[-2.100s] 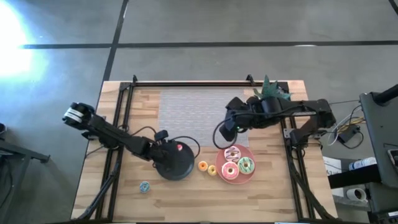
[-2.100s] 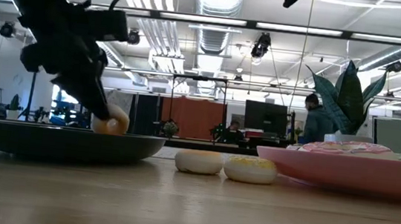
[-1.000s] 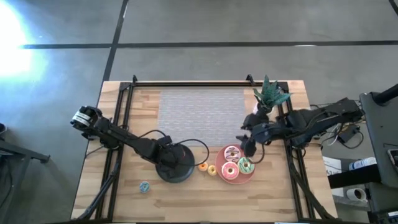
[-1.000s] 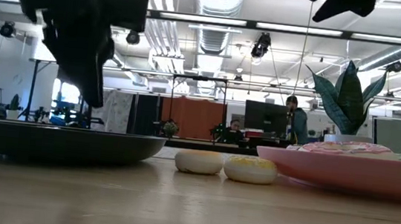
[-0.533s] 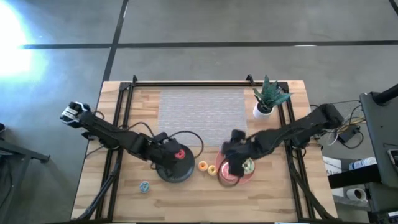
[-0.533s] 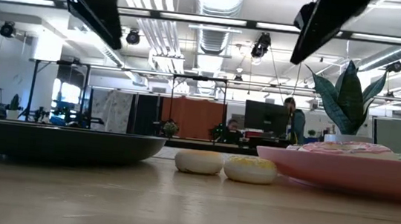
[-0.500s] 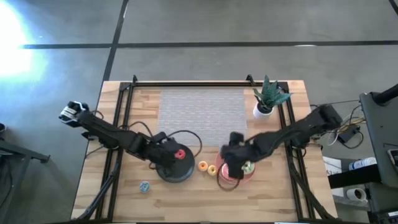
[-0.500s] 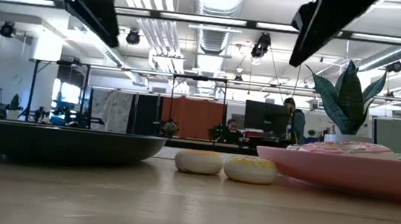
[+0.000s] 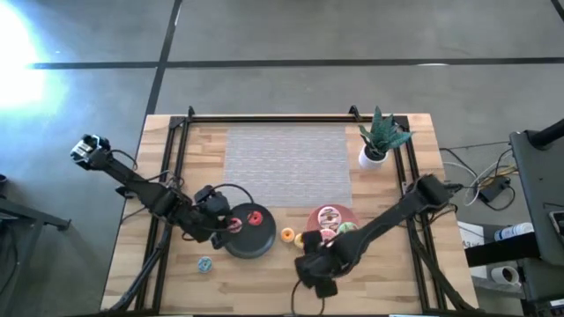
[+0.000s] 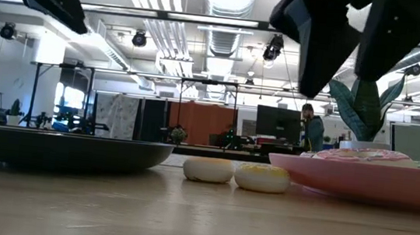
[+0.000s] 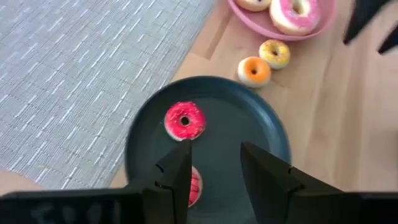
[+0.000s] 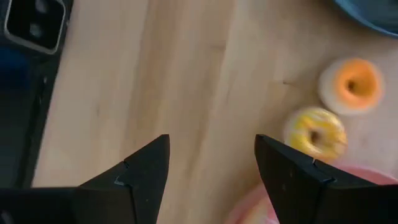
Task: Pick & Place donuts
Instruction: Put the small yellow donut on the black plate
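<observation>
- Mid-sort, by the look of it: red donut [image 11: 185, 121] already lying in the black plate [image 11: 261, 134], left gripper [image 11: 214, 163] hovering above that plate's edge, fingers spread, nothing between them.
- Second small reddish shape in the black plate, half hidden behind a left finger [image 11: 177, 171]; cannot tell what it is.
- Right gripper [image 12: 214, 163] held low over bare wood at the table's front edge, fingers parted and empty, near the orange donut [image 12: 351, 84] and yellow donut [image 12: 316, 135].
- Orange and yellow donuts side by side on the table between the black plate and the pink plate [image 9: 350, 215], just apart from each other.
- Larger frosted donuts resting in the pink plate; white-pink donut [image 9: 329, 216] clearest from above, the others partly under the right arm.
- Teal donut [image 9: 204, 263] alone on the wood, near the table's front, on the left arm's side of the black plate.
- Likely next: pick one of the two small rings. Calls for centring the open right fingers over the yellow ring, nearest of the pair, then dropping straight down without nudging the orange one or the pink rim.
</observation>
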You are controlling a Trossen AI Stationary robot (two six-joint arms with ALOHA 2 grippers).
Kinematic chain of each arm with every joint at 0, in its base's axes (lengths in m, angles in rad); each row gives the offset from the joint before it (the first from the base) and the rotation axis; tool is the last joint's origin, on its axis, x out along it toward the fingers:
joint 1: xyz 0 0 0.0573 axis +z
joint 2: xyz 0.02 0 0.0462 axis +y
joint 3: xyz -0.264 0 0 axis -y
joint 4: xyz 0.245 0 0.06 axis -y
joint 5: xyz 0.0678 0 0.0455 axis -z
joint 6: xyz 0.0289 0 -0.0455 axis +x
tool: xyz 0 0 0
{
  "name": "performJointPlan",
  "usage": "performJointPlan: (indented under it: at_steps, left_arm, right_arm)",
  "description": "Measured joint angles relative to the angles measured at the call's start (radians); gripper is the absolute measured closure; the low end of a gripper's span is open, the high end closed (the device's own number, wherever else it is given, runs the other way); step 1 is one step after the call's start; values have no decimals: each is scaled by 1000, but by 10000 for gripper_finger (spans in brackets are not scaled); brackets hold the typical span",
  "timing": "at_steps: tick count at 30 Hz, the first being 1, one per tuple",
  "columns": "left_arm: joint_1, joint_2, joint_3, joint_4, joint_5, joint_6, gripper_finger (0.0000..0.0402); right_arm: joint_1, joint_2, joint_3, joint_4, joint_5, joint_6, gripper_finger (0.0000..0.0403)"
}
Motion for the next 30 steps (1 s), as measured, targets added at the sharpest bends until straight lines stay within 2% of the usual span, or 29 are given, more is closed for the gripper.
performJointPlan:
  at_steps: [5,9,13,30]
  left_arm:
    - [0,-7,-31,15,-4,1,290]
    - [-2,-7,-32,27,-4,19,290]
    - [-2,-7,-32,29,-4,28,290]
    - [-2,-7,-32,26,-18,45,290]
  right_arm:
    - [1,117,124,-112,57,109,175]
    - [-14,156,169,-133,116,132,175]
    - [-47,156,145,-123,115,180,177]
    - [-123,157,43,-53,52,187,181]
